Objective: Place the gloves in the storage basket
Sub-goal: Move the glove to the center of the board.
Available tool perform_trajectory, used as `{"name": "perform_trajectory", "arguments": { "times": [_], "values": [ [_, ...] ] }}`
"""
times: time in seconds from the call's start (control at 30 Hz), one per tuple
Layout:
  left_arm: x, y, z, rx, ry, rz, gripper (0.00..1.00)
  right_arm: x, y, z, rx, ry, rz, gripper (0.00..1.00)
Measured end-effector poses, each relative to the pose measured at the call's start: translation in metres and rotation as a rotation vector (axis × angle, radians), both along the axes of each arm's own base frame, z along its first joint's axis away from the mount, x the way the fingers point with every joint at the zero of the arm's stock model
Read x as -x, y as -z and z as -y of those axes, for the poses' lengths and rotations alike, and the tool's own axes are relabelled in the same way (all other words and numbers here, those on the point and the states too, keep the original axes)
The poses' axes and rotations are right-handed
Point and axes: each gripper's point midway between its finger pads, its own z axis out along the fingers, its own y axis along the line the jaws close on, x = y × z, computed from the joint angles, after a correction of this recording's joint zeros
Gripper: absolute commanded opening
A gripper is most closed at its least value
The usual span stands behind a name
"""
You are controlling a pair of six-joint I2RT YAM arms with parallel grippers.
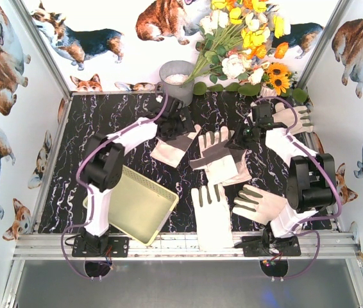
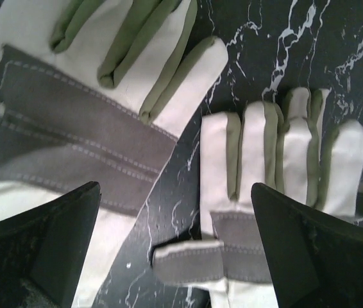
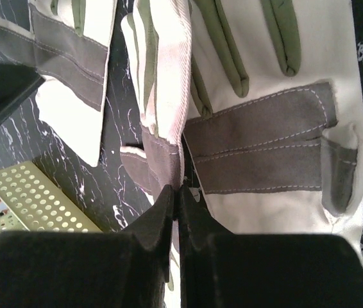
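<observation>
Several white gloves with grey patches lie on the black marble table. One glove [image 1: 175, 149] lies under my left gripper [image 1: 172, 128], which hangs open above it. In the left wrist view that gripper [image 2: 176, 256] straddles the gap between this glove [image 2: 72, 109] and a second glove [image 2: 278, 160] and holds nothing. My right gripper [image 3: 180, 192] is shut on the pinched edge of a middle glove [image 3: 162, 96], seen from the top at the gripper [image 1: 242, 138] and glove [image 1: 215, 153]. The pale yellow-green storage basket [image 1: 136, 204] sits at the near left, by the left arm's base.
More gloves lie near the front edge [image 1: 211, 215], at the near right [image 1: 260, 203] and at the far right [image 1: 294, 119]. A grey bucket [image 1: 178, 80] and a bunch of flowers [image 1: 245, 38] stand at the back. Patterned walls close in both sides.
</observation>
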Motion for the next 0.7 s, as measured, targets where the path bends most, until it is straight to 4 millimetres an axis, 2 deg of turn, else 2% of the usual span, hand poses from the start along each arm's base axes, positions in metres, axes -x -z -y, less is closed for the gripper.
{"name": "perform_trajectory", "arguments": {
  "times": [0.17, 0.3, 0.37, 0.5, 0.7],
  "values": [
    [-0.015, 0.025, 0.005, 0.016, -0.008, -0.019, 0.95, 0.008, -0.002, 0.0, 0.001, -0.002, -0.023, 0.0],
    [-0.016, 0.043, -0.008, 0.012, -0.042, -0.044, 0.96, 0.011, -0.007, -0.004, -0.022, -0.003, -0.028, 0.0],
    [-0.02, 0.044, -0.017, 0.027, -0.064, -0.037, 0.96, 0.012, -0.009, -0.008, -0.037, -0.002, -0.033, 0.0],
    [-0.022, 0.045, -0.051, 0.019, -0.121, -0.027, 0.97, 0.014, -0.011, -0.018, -0.053, -0.004, -0.046, 0.0],
    [-0.034, 0.049, -0.127, -0.04, -0.223, -0.014, 0.97, 0.002, -0.021, -0.051, -0.08, -0.024, -0.035, 0.0]
  ]
}}
